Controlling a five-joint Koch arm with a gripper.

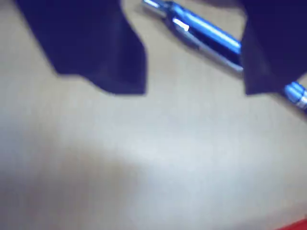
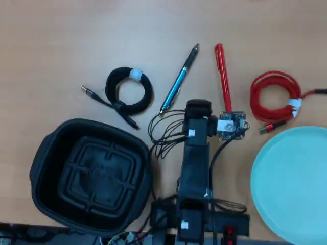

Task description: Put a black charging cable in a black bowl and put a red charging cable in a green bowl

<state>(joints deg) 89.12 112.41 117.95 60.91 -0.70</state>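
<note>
The black charging cable lies coiled on the table, above the empty black bowl at the lower left of the overhead view. At the right, the red charging cable lies coiled just above the empty green bowl. My gripper sits in the middle between a blue pen and a red pen, apart from both cables. In the wrist view my gripper is open. Its two dark jaws stand wide apart over the table with the blue pen showing between them.
A blue pen lies slanted just left of the gripper, and a red pen lies just right of it. A red sliver shows at the wrist view's bottom right corner. Loose wires hang beside the arm.
</note>
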